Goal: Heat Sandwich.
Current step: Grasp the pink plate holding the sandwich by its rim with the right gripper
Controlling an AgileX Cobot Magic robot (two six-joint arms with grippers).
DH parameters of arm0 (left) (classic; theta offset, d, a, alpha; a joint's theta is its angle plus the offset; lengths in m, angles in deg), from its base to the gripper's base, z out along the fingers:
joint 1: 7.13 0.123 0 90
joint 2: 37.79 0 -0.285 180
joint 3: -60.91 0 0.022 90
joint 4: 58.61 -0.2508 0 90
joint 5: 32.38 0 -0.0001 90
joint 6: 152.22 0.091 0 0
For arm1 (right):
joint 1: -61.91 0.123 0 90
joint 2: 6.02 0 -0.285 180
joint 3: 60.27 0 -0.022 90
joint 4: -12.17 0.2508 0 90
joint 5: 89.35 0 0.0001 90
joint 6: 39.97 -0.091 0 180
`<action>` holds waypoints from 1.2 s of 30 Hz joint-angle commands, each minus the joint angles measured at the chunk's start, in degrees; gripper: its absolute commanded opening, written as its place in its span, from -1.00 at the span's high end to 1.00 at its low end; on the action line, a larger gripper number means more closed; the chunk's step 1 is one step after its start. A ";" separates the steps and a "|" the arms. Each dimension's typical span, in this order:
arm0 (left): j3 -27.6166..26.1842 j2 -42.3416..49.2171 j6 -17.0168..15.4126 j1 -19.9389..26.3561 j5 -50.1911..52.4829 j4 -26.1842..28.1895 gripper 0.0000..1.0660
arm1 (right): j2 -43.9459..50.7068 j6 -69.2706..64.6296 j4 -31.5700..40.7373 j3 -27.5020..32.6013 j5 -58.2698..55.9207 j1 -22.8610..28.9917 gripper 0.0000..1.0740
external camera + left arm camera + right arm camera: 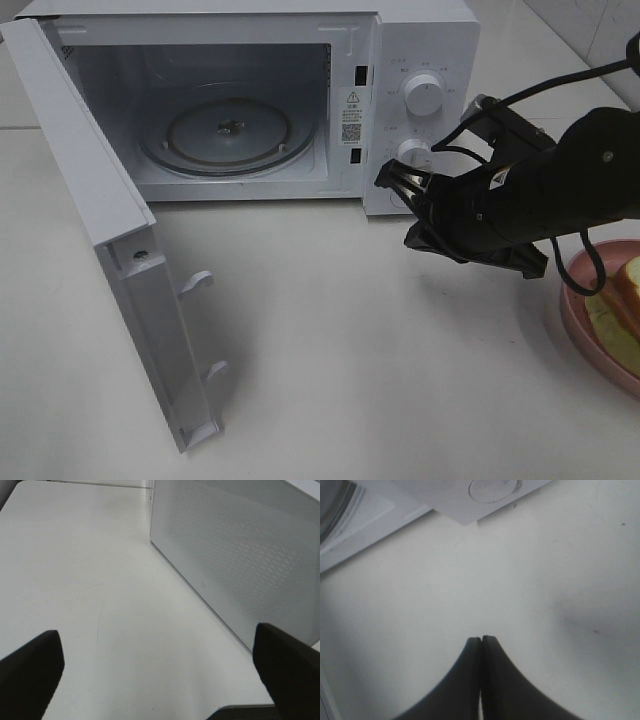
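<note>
The sandwich [622, 300], orange-brown with yellow-green, lies on a pink plate [578, 315] at the table's right edge, partly cut off by the frame. My right gripper [386, 179] [481, 641] is shut on nothing. It hovers in front of the microwave's lower knob [411, 152], well left of the sandwich. The microwave [420, 40] stands with its door [100, 230] swung wide to the left and its glass turntable [228, 132] bare. My left gripper [160, 680] is open and empty over bare table beside the microwave's open door; the exterior view does not show it.
The open door juts toward the table's front edge on the left. The right arm's black cable [560, 85] loops above the arm. An upper knob [425, 95] sits on the control panel. White table [350, 350] stretches between door and plate.
</note>
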 commanded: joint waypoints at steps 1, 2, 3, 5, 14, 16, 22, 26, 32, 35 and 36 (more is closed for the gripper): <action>0.11 1.09 -0.06 0.17 0.74 0.29 -0.83 | 2.29 6.70 -0.80 0.06 -4.35 -0.29 0.94; 0.11 1.09 -0.06 0.17 0.74 0.29 -0.83 | 2.29 6.70 -0.80 0.06 -4.35 -0.29 0.94; 0.11 1.09 -0.06 0.17 0.74 0.29 -0.83 | 2.86 8.54 -1.26 0.06 -5.27 -0.29 0.94; 0.11 1.09 -0.06 0.17 0.74 0.29 -0.83 | 4.70 14.50 -4.18 0.06 -8.31 -0.29 0.92; 0.11 1.09 -0.06 0.17 0.74 0.29 -0.83 | 9.63 27.33 -13.12 0.06 -21.31 -0.34 0.87; 0.11 1.09 -0.06 0.17 0.74 0.29 -0.83 | 10.08 27.44 -13.64 0.06 -23.15 -0.40 0.86; 0.11 1.09 -0.06 0.17 0.74 0.29 -0.83 | 12.95 25.50 -17.88 -0.46 -33.17 -0.40 0.58; 0.11 1.09 -0.06 0.17 0.74 0.29 -0.83 | 13.06 23.72 -20.57 -1.66 -36.73 -0.80 0.28; 0.11 1.09 -0.06 0.17 0.74 0.29 -0.83 | 13.12 24.12 -23.03 -3.09 -40.16 -4.81 -0.54; 0.11 1.09 -0.06 0.17 0.74 0.29 -0.83 | 13.12 25.04 -23.15 -3.09 -41.08 -6.13 -0.71; 0.11 1.09 -0.06 0.17 0.74 0.29 -0.83 | 13.12 25.32 -24.24 -3.09 -41.60 -7.33 -0.78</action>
